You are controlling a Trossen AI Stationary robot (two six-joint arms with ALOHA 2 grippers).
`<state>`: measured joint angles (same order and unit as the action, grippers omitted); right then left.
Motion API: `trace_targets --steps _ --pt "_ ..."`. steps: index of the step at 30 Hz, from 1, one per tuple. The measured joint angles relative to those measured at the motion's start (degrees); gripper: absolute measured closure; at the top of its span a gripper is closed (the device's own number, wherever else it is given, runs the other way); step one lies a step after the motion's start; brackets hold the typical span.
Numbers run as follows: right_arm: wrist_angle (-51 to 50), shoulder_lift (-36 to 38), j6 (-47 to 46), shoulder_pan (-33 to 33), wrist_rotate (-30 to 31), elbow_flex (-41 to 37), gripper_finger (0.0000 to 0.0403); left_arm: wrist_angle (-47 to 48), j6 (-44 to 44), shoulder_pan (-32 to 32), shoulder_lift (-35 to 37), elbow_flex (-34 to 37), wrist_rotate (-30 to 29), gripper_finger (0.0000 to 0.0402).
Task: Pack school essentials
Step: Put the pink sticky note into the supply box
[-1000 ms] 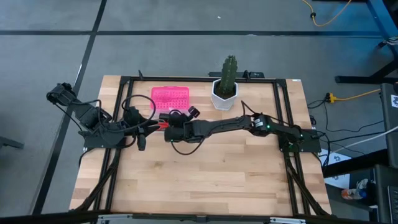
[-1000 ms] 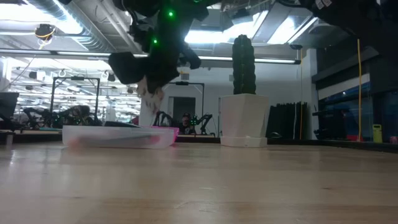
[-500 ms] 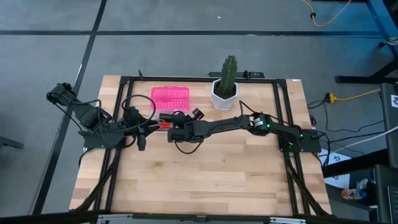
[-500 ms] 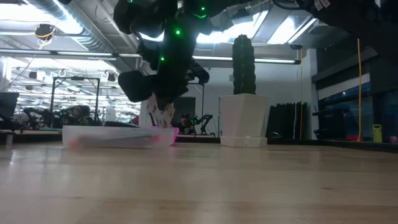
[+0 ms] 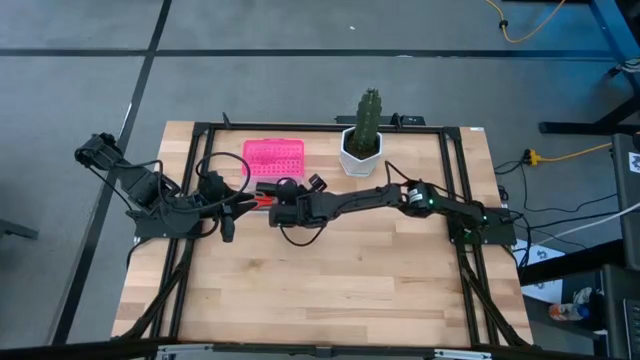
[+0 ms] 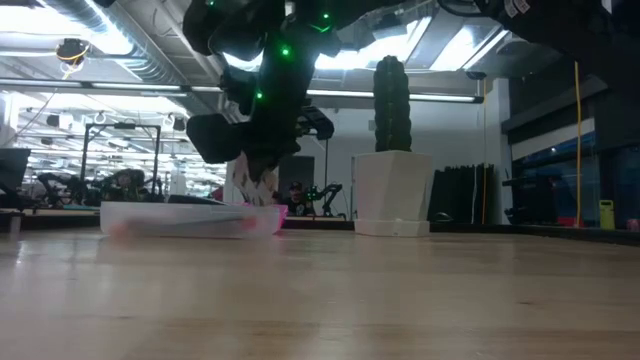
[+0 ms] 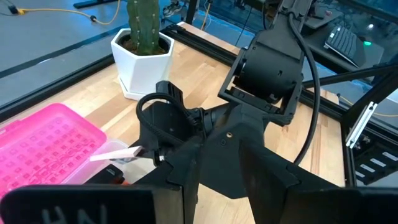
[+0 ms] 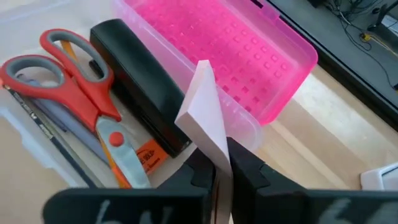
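My right gripper (image 8: 222,168) is shut on the pale pink square pad (image 8: 202,118) and hangs just over the open clear box (image 8: 242,127). In the box lie the red-handled scissors (image 8: 74,93), the black oblong block (image 8: 140,93), the tiny orange-red piece (image 8: 148,154), and thin pens (image 8: 43,130) under the scissors. The pink lid (image 8: 249,62) lies open behind the box. My left gripper (image 5: 243,203) sits high up at the box's left end, its fingers (image 7: 188,180) open. My right gripper pinches the pad's upper edge (image 8: 214,158) between its two fingers, coming from above and slanting down. The pad stands on edge, tilted, lifted clear over the box beside the black block. My left gripper: it does not touch the box; its tips are well above it.
The cactus in its white pot (image 5: 362,135) stands toward the table's far edge, right of the pink lid (image 5: 272,155). Both arms crowd together at the box (image 6: 190,220). Bare wood spreads across the near half of the table (image 5: 320,290).
My right gripper has come down toward the box with the pad, shifting slightly toward the table's right, and the pad now hangs lower, close above the box. The left arm has kept still.
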<state>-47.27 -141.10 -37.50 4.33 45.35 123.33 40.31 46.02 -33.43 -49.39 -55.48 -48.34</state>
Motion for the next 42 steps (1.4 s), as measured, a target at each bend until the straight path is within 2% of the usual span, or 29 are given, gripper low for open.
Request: trace_targets --steps 8,15,34,38,42 --pt "0.0 0.0 0.1 -1.5 -0.2 0.0 0.0371 0.0 0.0 0.0 0.0 0.0 0.0 0.0296" --pt "2.8 0.0 0.3 -2.8 -6.5 0.0 0.0371 0.0 0.0 0.0 0.0 0.0 0.0 0.0296" --pt "6.0 0.0 0.4 -3.5 -9.1 0.0 0.0369 0.0 -0.1 0.0 0.0 0.0 0.0 0.0296" --pt "7.0 0.0 0.4 -3.5 -9.1 0.0 0.0353 0.0 -0.1 0.0 0.0 0.0 0.0 0.0296" --pt "7.9 0.0 0.4 -3.5 -9.6 0.0 0.0315 0.0 -0.1 0.0 0.0 0.0 0.0 0.0296"
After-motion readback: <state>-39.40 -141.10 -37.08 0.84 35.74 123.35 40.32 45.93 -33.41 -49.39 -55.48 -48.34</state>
